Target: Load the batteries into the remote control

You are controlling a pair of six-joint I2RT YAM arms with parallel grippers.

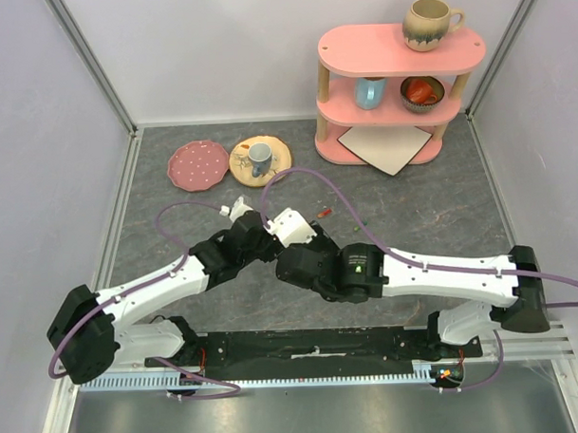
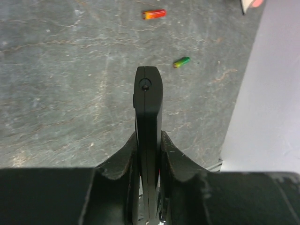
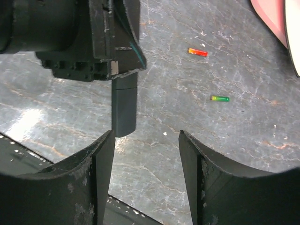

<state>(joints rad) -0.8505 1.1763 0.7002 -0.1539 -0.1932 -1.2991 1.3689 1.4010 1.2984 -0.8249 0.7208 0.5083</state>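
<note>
Left wrist view: the slim black plastic remote control stands edge-on, clamped between the fingers of my left gripper, over the grey stone-patterned table.
Why held so: I judge this grip presents the remote to my other arm so the battery bay can be reached. Whether the bay is open, I cannot tell.
Right gripper: jaws apart, holding nothing, one finger just beside the remote's tip.
Batteries: a small red-orange cylinder and a small green cylinder lie loose on the table, farther off and to the right, apart from each other.
Containers: the pink tiered shelf, far right, carries a beige mug, a blue mug and a dark bowl holding something red. On the far centre, a tan plate bears a grey-blue cup, with a pink dotted plate beside it.
</note>
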